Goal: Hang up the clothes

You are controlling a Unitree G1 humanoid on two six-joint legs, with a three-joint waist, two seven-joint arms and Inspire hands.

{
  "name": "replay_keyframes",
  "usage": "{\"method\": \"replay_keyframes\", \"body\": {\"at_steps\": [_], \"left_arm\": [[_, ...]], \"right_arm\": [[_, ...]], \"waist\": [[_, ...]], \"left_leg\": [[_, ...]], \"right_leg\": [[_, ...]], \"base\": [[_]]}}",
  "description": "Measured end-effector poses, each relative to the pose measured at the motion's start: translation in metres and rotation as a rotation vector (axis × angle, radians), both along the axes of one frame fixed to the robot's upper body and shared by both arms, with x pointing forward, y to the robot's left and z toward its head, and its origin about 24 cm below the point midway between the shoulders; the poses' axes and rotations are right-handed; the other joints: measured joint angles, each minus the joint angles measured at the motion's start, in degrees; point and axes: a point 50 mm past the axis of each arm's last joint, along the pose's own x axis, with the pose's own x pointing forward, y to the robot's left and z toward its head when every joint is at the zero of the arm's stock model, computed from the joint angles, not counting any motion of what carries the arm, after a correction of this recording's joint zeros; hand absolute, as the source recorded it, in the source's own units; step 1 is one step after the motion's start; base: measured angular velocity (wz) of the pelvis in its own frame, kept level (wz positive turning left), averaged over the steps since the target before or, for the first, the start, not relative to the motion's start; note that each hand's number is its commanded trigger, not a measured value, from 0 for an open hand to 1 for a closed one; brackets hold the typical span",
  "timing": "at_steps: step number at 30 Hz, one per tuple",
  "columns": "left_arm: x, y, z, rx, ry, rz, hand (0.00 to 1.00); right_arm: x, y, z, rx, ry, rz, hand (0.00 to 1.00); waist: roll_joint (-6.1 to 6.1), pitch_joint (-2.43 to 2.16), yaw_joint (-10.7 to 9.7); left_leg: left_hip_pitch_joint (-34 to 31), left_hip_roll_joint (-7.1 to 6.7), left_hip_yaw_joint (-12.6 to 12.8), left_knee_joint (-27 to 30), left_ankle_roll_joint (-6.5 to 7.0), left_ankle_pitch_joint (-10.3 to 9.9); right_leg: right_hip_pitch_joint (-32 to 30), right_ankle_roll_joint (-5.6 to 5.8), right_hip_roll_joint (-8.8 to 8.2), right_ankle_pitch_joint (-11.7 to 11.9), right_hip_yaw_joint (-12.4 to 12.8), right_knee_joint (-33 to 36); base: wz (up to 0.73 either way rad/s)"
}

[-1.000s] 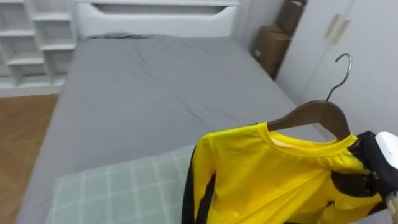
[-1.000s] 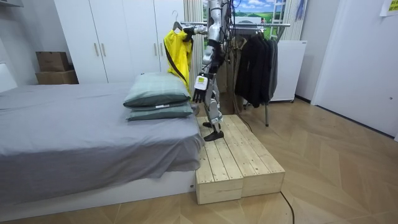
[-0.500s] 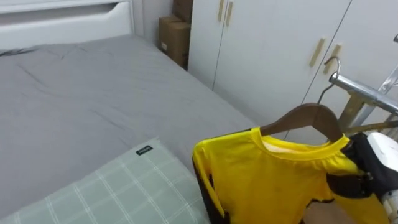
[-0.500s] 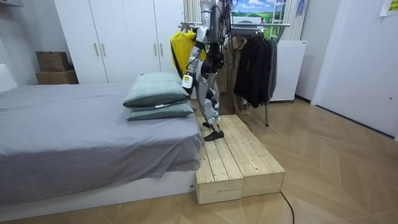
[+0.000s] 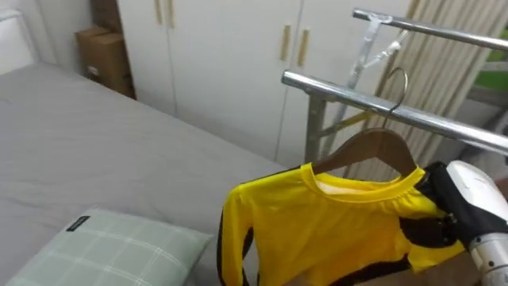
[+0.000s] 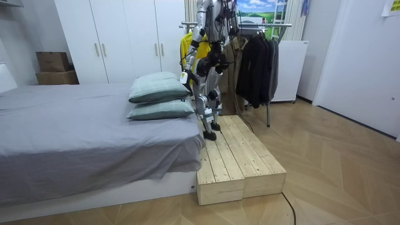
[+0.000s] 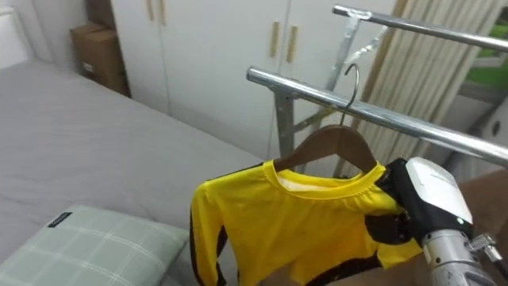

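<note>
A yellow shirt (image 5: 325, 222) with dark side stripes hangs on a brown wooden hanger (image 5: 371, 148). My right hand (image 5: 444, 218) is shut on the hanger's right shoulder through the cloth. The hanger's metal hook (image 5: 394, 83) stands up right by the steel rail (image 5: 341, 94) of the clothes rack and overlaps it; I cannot tell whether it touches. In the room view I stand on the wooden platform (image 6: 234, 156) between bed and rack, with the shirt (image 6: 189, 44) held high. My left hand (image 6: 183, 76) hangs low beside the pillows.
A second, higher rail (image 5: 429, 30) runs behind the first. Dark clothes (image 6: 256, 59) hang on the rack. The bed (image 6: 81, 131) with two green checked pillows (image 6: 159, 87) lies to my left. White wardrobe doors (image 5: 230, 56) and cardboard boxes (image 5: 107, 59) stand behind.
I have turned from the bed toward the rack, so the view swung right and the rails came in. The shirt stays in my right hand, its hook now by the rail.
</note>
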Motion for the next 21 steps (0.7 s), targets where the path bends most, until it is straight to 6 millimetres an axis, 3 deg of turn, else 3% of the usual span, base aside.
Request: {"method": "replay_keyframes", "body": {"at_steps": [5,8,11,12,13,14,15,16,17,18,21], "left_arm": [[-0.004,-0.008,-0.003,-0.014,0.025,-0.016,0.0],[-0.008,-0.009,-0.004,-0.016,0.042,-0.014,0.0],[-0.013,-0.009,-0.004,-0.022,0.058,0.004,0.0],[-0.016,-0.011,-0.005,-0.027,0.069,0.004,0.0],[-0.02,-0.015,-0.006,-0.036,0.087,-0.003,0.0],[-0.023,-0.017,-0.007,-0.041,0.099,-0.005,0.0],[-0.025,-0.018,-0.007,-0.043,0.108,-0.003,0.0],[-0.029,-0.016,-0.006,-0.038,0.116,0.003,0.0],[-0.031,-0.013,-0.006,-0.031,0.119,0.004,0.0],[-0.031,-0.01,-0.005,-0.023,0.12,0.006,0.0],[-0.032,-0.005,-0.003,-0.009,0.113,0.036,0.0]], "right_arm": [[0.0,0.003,0.007,0.004,-0.039,-0.005,1.0],[0.001,0.002,0.008,0.0,-0.037,-0.018,1.0],[0.002,0.002,0.009,-0.004,-0.049,-0.028,1.0],[0.003,0.002,0.009,-0.001,-0.047,-0.04,1.0],[0.003,0.002,0.009,-0.004,-0.049,-0.04,1.0],[0.003,0.003,0.009,-0.005,-0.049,-0.037,1.0],[0.003,0.003,0.008,0.001,-0.052,-0.04,1.0],[0.004,0.006,0.007,0.014,-0.056,-0.04,1.0],[0.004,0.009,0.006,0.025,-0.061,-0.037,1.0],[0.005,0.012,0.005,0.047,-0.063,-0.03,1.0],[0.006,0.015,0.005,0.082,-0.063,-0.015,1.0]], "waist": [[0.52,0.15,-1.0],[0.62,0.13,-0.6],[0.78,0.07,0.4],[1.16,-0.01,1.9],[1.62,0.35,4.2],[2.01,0.34,4.2],[2.28,0.4,4.0],[1.89,0.23,4.2],[1.29,0.24,4.1],[0.78,0.22,4.0],[1.16,0.1,4.8]], "left_leg": [[-0.3,0.29,4.0,-1.5,0.77,0.4],[0.0,0.3,6.0,-1.9,1.28,0.7],[0.7,1.69,10.3,-3.5,1.6,1.0],[1.5,2.77,13.4,-4.7,1.78,1.1],[2.9,3.48,17.0,-5.3,1.29,1.2],[3.5,3.66,17.8,-5.4,1.27,1.0],[4.4,3.58,18.6,-5.6,1.1,0.6],[5.3,3.35,19.3,-5.7,0.39,0.3],[5.7,3.22,19.2,-5.5,-0.22,0.4],[5.7,3.13,19.0,-5.0,-1.0,0.6],[6.3,3.99,17.0,-7.2,-2.41,1.6]], "right_leg": [[-0.6,1.02,0.65,2.4,3.5,-3.1],[-0.6,1.36,1.23,3.4,5.5,-4.0],[-0.6,1.9,1.64,5.8,7.0,-6.9],[-0.9,2.91,0.19,6.3,2.5,-7.1],[-2.5,2.79,-3.9,3.6,-8.7,-1.5],[-2.6,3.12,-6.19,1.2,-12.2,1.5],[-1.9,4.75,-10.6,-2.5,-17.7,5.8],[-0.6,6.6,-14.12,-4.4,-20.9,7.4],[-0.5,6.93,-14.51,-5.0,-20.9,6.5],[0.0,6.32,-13.8,-6.0,-20.3,4.5],[1.6,4.1,-10.2,-3.3,-18.5,-0.7]], "base": [[-0.37],[-0.35],[-0.71],[-1.09],[-1.12],[-0.83],[-0.37],[-0.3],[-0.31],[-0.24],[-0.44]]}}
